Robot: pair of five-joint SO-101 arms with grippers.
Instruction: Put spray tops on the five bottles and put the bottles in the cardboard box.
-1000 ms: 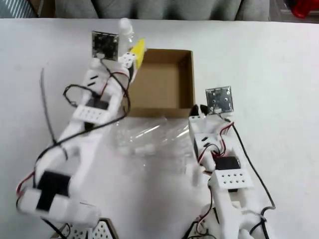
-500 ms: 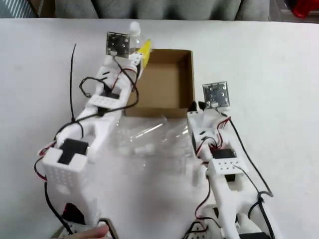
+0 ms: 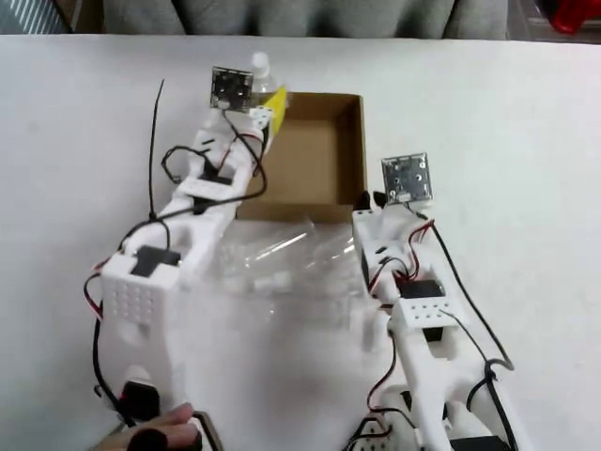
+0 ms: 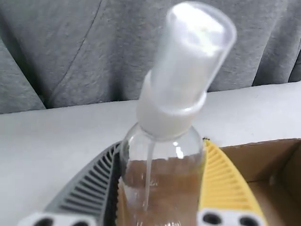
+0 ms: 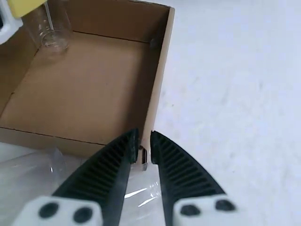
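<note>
A clear bottle [image 4: 162,160] with a frosted spray top [image 4: 188,61] sits between the grey and yellow fingers of my left gripper [image 3: 266,99], which is shut on it. In the high view the bottle [image 3: 262,68] hangs at the far-left corner of the cardboard box [image 3: 310,164]. The right wrist view shows the bottle's base [image 5: 49,28] just inside that corner, above the bare box floor [image 5: 80,89]. My right gripper [image 5: 144,136] is at the near-right corner of the box [image 3: 373,200], its black fingers shut on the box wall.
Clear plastic bottles lie on the white table just in front of the box, between the two arms. A person's hand [image 3: 155,437] rests at the base of the left arm. Grey fabric hangs behind the table's far edge.
My left arm has moved slightly right with the bottle, by the box's far-left corner. The right arm has shifted only slightly.
</note>
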